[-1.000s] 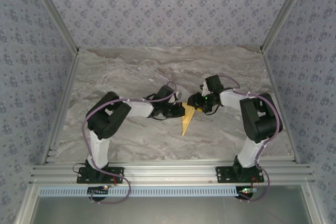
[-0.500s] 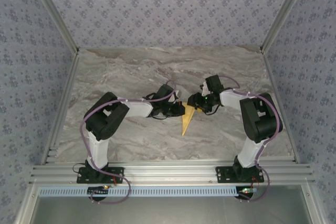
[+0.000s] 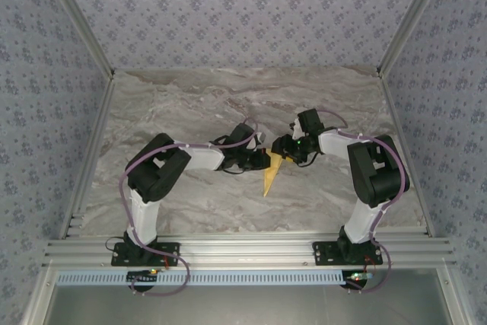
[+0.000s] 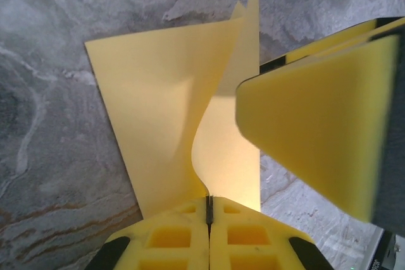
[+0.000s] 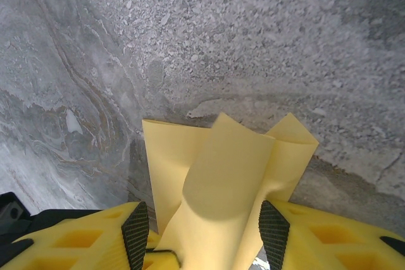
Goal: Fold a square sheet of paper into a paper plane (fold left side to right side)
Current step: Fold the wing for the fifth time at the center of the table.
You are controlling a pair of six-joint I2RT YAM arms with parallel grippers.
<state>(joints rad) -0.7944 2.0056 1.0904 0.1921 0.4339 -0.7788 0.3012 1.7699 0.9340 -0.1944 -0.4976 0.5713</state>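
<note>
- Top external view: the sheet of paper is seen on the table as a narrow yellow wedge. Its long axis runs from a wide far end, set between the two arms, to a tip aimed at the near edge. The left end effector is placed at the wedge's left flank and the right end effector at its far right corner. Both are touching it or just beside it, so neither arm can be called nearer.
- Left wrist view: the left end effector is closed on the edge of the sheet of paper, its jaws pressed together with only the thin sheet between them. From that pinch one layer is lifted and curled. It rises away from the end effector and leans towards the right of the picture, where one of the right arm's fingers stands just beside it.
- Right wrist view: the sheet of paper is seen standing up in soft, uncreased curves between the right end effector's own jaws, which are set partly apart and bracket it on both sides. Whether the pads are pressing on it cannot be told.
- Judgement: the coming move is taken to turn on one relation — the raised layer lies across the long axis from the left pinch, with the right end effector waiting on the far side. The layer would have to be carried over that axis, left to right, and laid flat so that the crease runs along the wedge's length.
</note>
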